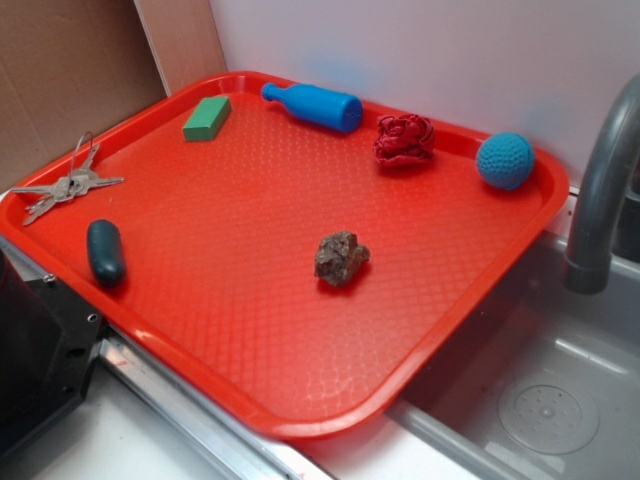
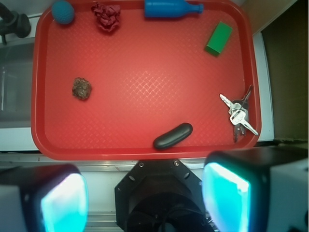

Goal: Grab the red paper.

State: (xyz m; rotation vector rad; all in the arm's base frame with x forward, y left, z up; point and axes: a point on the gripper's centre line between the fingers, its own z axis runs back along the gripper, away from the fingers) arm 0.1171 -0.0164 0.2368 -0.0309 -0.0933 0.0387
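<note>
The red paper (image 1: 404,139) is a dark crimson crumpled wad near the far rim of the red tray (image 1: 250,330), between the blue bottle and the blue ball. In the wrist view the paper (image 2: 107,16) lies at the top left of the tray (image 2: 145,151). My gripper (image 2: 145,200) is open and empty, high above the tray's near edge and the robot base, with its cyan-lit pads (image 2: 224,195) wide apart. The gripper is not in the exterior view.
On the tray: a blue bottle (image 1: 313,105), a blue ball (image 1: 505,160), a brown rock (image 1: 341,257), a green block (image 1: 207,118), keys (image 1: 65,184) and a dark oblong piece (image 1: 105,251). A sink and grey faucet (image 1: 600,200) stand at the right.
</note>
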